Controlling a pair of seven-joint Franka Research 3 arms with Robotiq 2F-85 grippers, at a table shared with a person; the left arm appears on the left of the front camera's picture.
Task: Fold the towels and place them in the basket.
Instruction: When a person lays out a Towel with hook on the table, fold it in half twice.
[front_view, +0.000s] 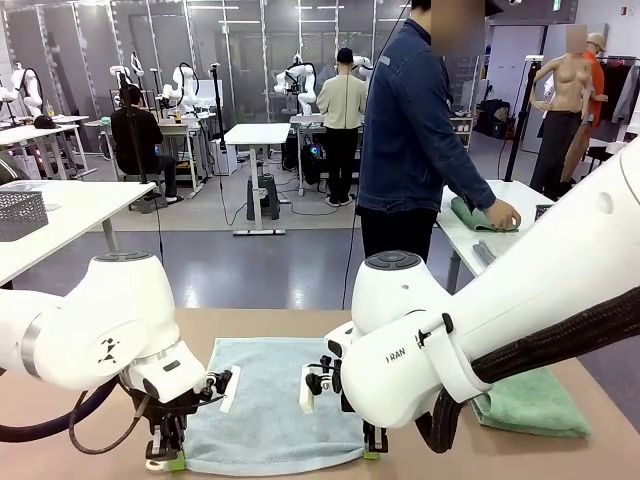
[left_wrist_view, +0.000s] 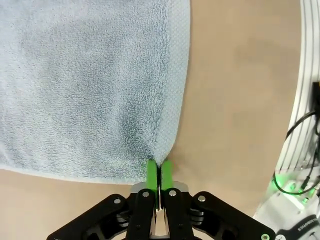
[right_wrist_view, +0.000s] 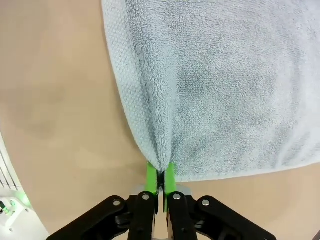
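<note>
The tan worktop (front_view: 270, 325) spans the near field of the front view. Two white arms reach down onto it: the left arm (front_view: 90, 335) from the left side and the right arm (front_view: 500, 310) from the right side.

The pale blue-grey towel (front_view: 265, 400) lies spread flat on the worktop between the two arms, with its near edge toward the robot. The mint green towel (front_view: 530, 402) lies folded on the worktop to the right, partly behind the right arm and apart from the blue-grey towel. The basket (front_view: 22, 213), made of dark grey mesh, stands on a white side table at the far left, well apart from both towels.

The left tool (front_view: 165, 462) is at the near left corner of the blue-grey towel. In the left wrist view, the left tool (left_wrist_view: 159, 167) has its green pads pressed together on that corner of the towel (left_wrist_view: 90, 85), and the cloth puckers into the pinch.

The right tool (front_view: 372, 452) is at the near right corner. In the right wrist view, the right tool (right_wrist_view: 160, 172) is clamped on the towel (right_wrist_view: 220, 75) in the same way, with the terry gathered into a ridge between the pads.
</note>
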